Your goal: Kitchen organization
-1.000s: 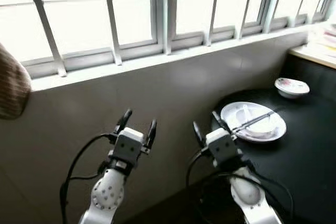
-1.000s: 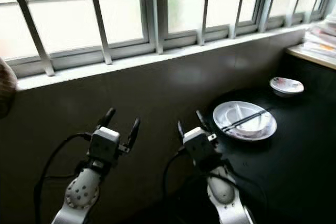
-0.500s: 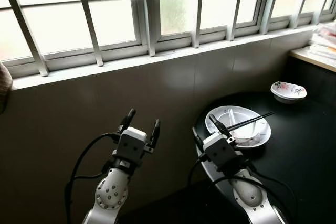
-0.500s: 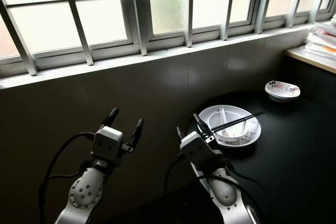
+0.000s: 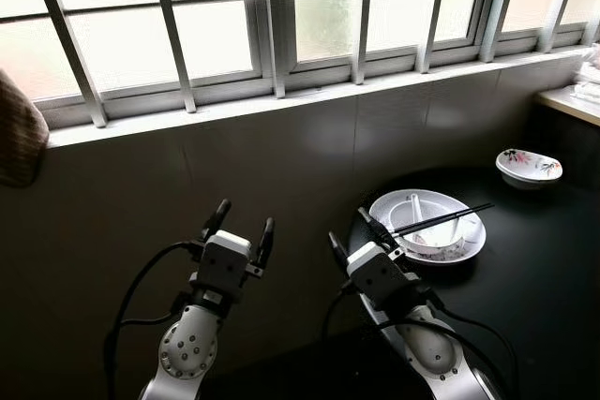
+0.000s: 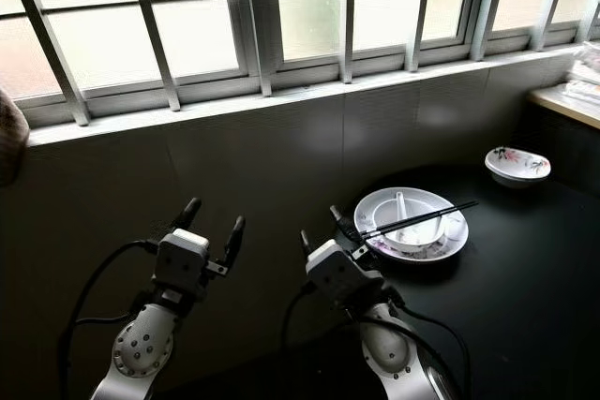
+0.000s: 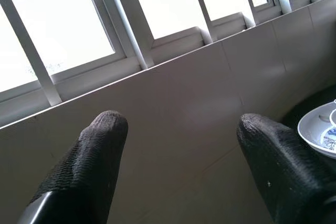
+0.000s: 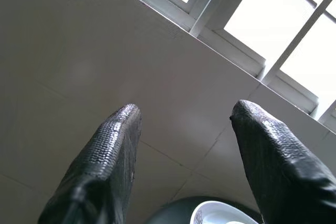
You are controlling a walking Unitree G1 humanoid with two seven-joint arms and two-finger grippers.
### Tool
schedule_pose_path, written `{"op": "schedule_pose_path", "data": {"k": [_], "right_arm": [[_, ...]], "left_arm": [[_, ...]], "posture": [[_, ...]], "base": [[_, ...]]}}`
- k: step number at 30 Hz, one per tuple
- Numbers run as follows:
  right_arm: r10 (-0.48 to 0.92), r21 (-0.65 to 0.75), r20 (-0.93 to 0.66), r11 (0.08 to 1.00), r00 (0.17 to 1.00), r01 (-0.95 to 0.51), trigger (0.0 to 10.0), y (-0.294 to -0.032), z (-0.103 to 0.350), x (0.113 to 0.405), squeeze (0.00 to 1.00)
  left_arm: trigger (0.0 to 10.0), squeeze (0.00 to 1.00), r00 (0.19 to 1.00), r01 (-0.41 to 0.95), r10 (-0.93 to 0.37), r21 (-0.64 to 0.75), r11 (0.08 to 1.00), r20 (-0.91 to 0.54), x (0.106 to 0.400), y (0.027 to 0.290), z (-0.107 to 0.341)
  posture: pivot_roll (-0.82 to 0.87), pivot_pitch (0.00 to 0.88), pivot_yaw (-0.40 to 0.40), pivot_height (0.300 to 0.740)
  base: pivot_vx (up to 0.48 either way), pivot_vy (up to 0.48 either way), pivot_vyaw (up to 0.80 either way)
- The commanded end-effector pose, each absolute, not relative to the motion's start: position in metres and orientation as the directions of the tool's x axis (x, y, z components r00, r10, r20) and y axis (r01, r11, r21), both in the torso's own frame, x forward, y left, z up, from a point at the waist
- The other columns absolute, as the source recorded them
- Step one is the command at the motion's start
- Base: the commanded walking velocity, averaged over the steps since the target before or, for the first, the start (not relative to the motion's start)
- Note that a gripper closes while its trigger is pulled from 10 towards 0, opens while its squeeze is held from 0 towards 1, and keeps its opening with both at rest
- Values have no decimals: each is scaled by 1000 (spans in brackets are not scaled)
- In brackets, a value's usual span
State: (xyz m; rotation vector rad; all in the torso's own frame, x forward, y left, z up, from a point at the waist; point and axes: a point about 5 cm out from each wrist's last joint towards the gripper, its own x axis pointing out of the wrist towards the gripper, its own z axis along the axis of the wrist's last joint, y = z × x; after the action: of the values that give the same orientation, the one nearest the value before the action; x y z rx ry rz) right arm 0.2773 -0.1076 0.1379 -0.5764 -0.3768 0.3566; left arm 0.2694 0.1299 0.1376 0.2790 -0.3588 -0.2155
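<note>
Black fingers spread apart on both: left gripper (image 5: pixel 242 222) raised at lower centre-left, right gripper (image 5: pixel 354 230) lower centre, both empty, facing the tiled wall (image 5: pixel 281 166). White plate (image 5: pixel 427 226) centre-right on the dark table (image 5: pixel 534 269) holds a small bowl, spoon and chopsticks (image 5: pixel 441 219); floral bowl (image 5: pixel 530 165) far right.

plate (image 5: pixel 469 248): glossy white ceramic | table (image 5: pixel 544 297) under plate: smooth black, faint sheen | wall (image 5: pixel 281 175) behind table: smooth tile | fingers (image 7: pixel 94 156): rough matt black
</note>
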Motion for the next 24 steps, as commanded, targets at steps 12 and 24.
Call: {"op": "schedule_pose_path", "data": {"k": [12,24], "right_arm": [[451,-619,273,759,850,-203,10000,-102,144,279,0],[471,-650,272,733,839,-200,10000,-101,151,290,0]], "left_arm": [[10000,0,920,147,-244,309,940,307,272,135,140],[10000,0,921,140,-238,307,941,309,275,135,140]], "posture": [[-19,0,42,740],[-20,0,36,740]], "base": [[0,0,0],[0,0,0]]}}
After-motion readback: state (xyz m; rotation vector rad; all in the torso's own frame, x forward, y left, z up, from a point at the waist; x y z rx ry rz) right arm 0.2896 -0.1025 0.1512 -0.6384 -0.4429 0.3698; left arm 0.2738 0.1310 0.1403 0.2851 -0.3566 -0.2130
